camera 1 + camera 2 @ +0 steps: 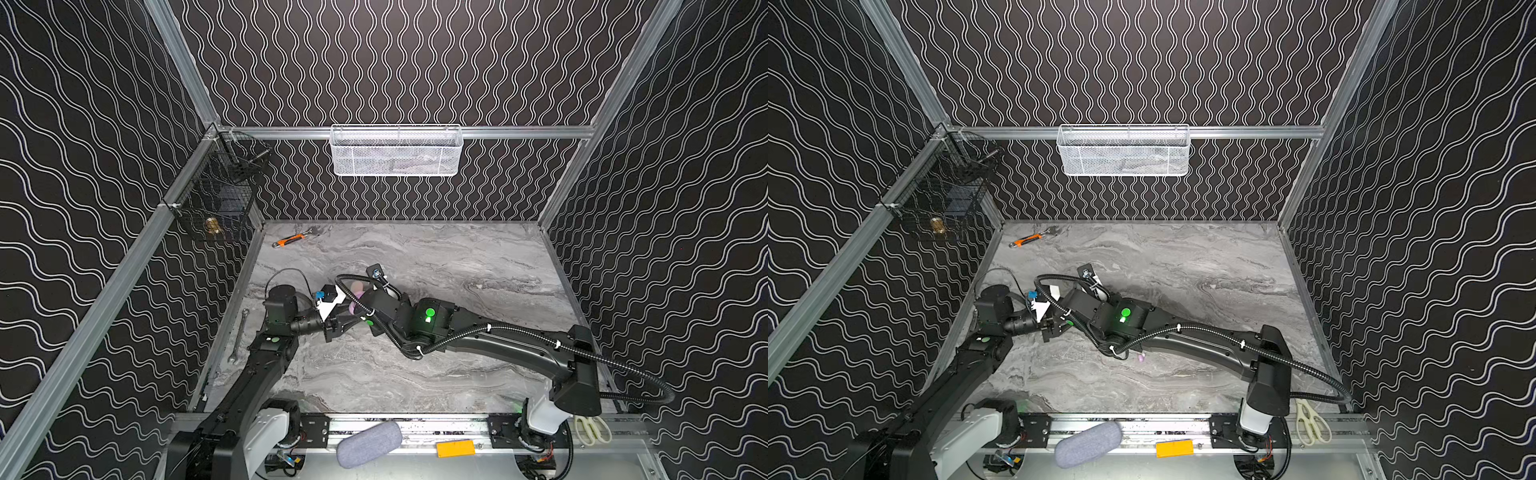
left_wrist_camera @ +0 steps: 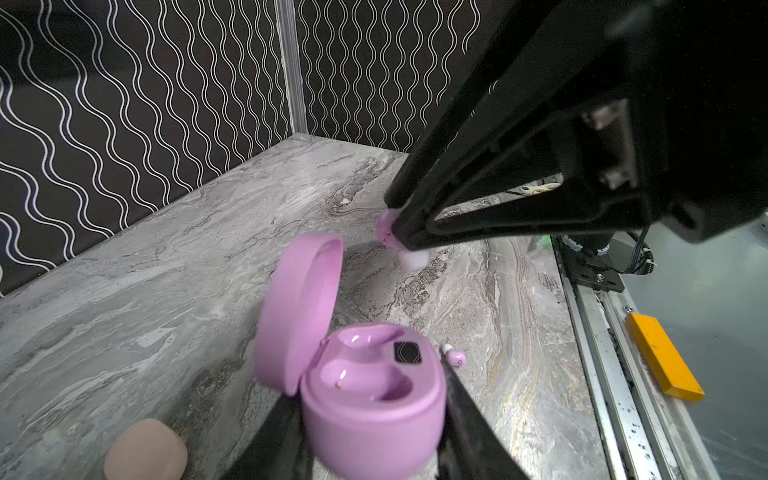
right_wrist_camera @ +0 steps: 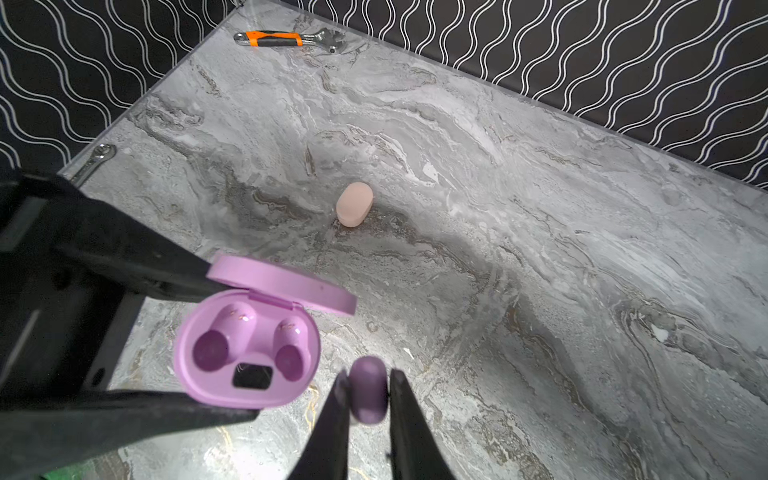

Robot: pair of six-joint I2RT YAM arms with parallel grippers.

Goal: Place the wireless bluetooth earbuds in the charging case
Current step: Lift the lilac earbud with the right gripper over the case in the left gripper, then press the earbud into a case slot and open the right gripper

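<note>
At nine o'clock of the tabletop's centre in both top views, the two arms meet over the marble. The left gripper (image 2: 371,419) has its fingers pressed against opposite flanks of the lilac charging case (image 3: 216,386), gripping it with the wells facing up. The case looks raised off the marble, though contact cannot be ruled out. Its hinged lid (image 2: 297,307) stands open, so both earbud wells (image 3: 211,350) are exposed – and both are empty.

The right gripper (image 3: 369,380) pinches one lilac earbud (image 3: 368,401) between its fingertips, just beside the case's front rim. Holding the bud by its sides leaves the end that shows beyond the tips free to enter a well.

A second lilac earbud (image 1: 1141,356) lies loose on the marble, at about four o'clock from the grippers, close beside the right forearm. A closed peach charging case (image 3: 354,204) rests near the lilac one, apart from both grippers. An adjustable wrench (image 1: 291,240) lies in the far ten-o'clock corner, well clear.

Judged step: carrying the pinched bud across to a well. Seating it calls for matching its orientation to the well's shape – a poor match could leave it perched on the rim.
</note>
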